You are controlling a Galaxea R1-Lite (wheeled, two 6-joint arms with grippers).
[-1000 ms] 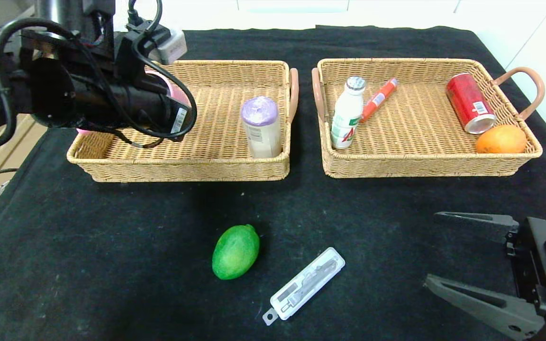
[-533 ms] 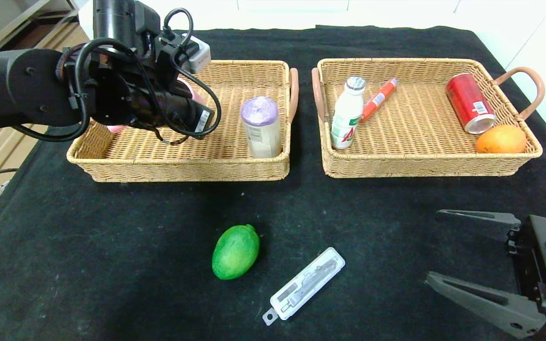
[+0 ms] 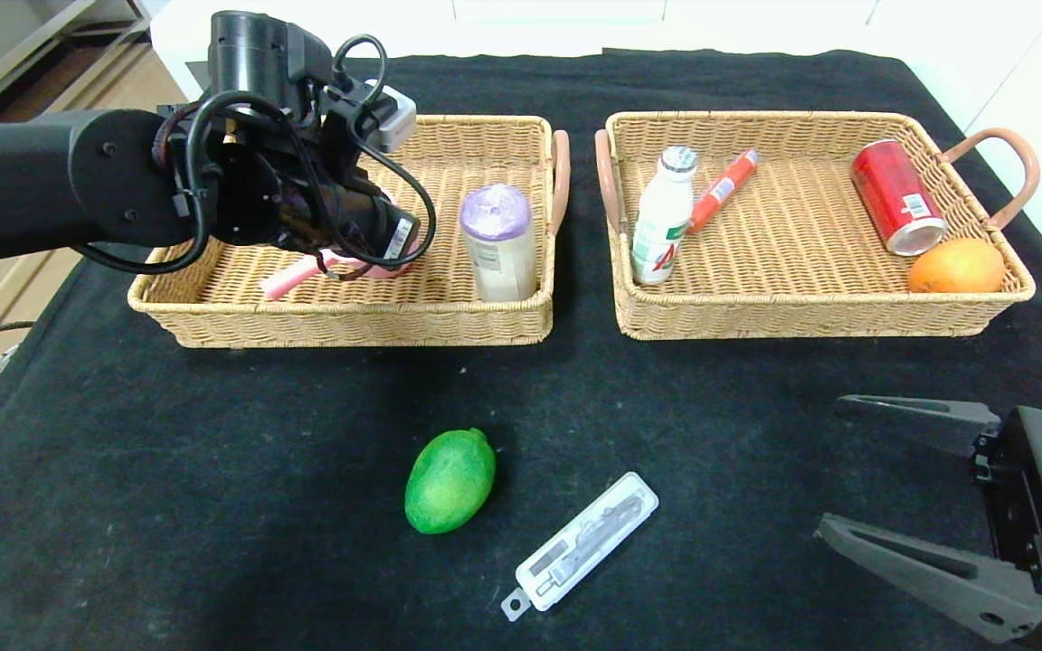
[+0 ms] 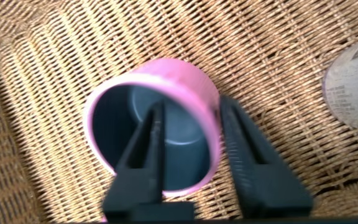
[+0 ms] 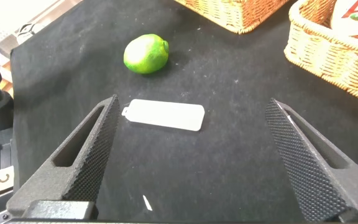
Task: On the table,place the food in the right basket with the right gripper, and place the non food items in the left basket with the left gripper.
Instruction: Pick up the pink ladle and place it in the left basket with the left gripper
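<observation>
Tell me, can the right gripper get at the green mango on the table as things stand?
Probably yes. The right gripper is open and the green mango lies apart on the cloth; only the flat plastic packet lies roughly between them.

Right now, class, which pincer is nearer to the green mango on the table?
Left. The right pincer hangs open well to the right of the mango; the left pincer is over in the left basket, letting go of a pink cup.

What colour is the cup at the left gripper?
Pink outside, dark blue-grey inside; the cup shows best in the left wrist view.
</observation>
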